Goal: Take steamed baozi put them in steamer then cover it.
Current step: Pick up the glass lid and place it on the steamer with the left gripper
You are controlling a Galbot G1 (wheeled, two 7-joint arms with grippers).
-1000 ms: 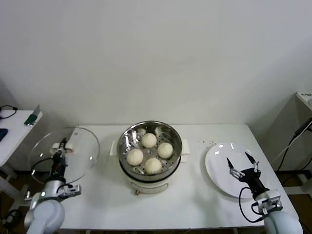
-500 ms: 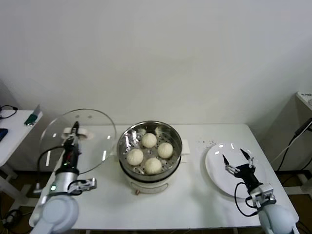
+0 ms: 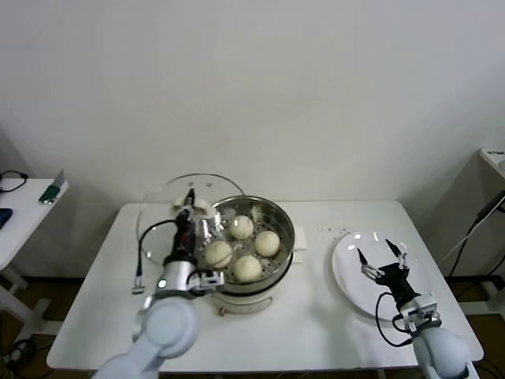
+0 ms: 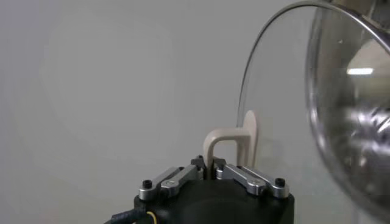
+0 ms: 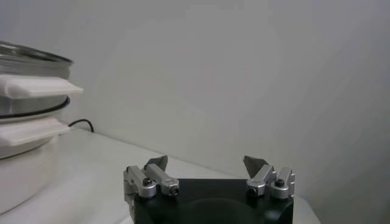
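The steamer (image 3: 286, 223) stands mid-table, a shiny steel pot on a cream base, also seen in the right wrist view (image 5: 27, 115). Several cream-white baozi lie on its perforated tray, among them one at the back (image 3: 241, 227) and one at the front (image 3: 248, 268). My left gripper (image 3: 189, 212) is shut on the cream handle (image 4: 230, 141) of the glass lid (image 3: 156, 225) (image 4: 344, 115). The lid is held roughly level in the air, partly over the steamer's left rim. My right gripper (image 3: 381, 256) (image 5: 206, 163) hovers open and empty over the white plate (image 3: 349, 268).
A few dark crumbs (image 3: 337, 231) lie on the table between steamer and plate. A side table (image 3: 17, 207) with small items stands at the far left, and another surface (image 3: 494, 160) at the far right. A black cable (image 5: 81, 123) runs behind the steamer.
My left arm has carried the lid rightward from the table's left end to above the steamer's left rim. The right gripper has barely shifted over the plate and stays open.
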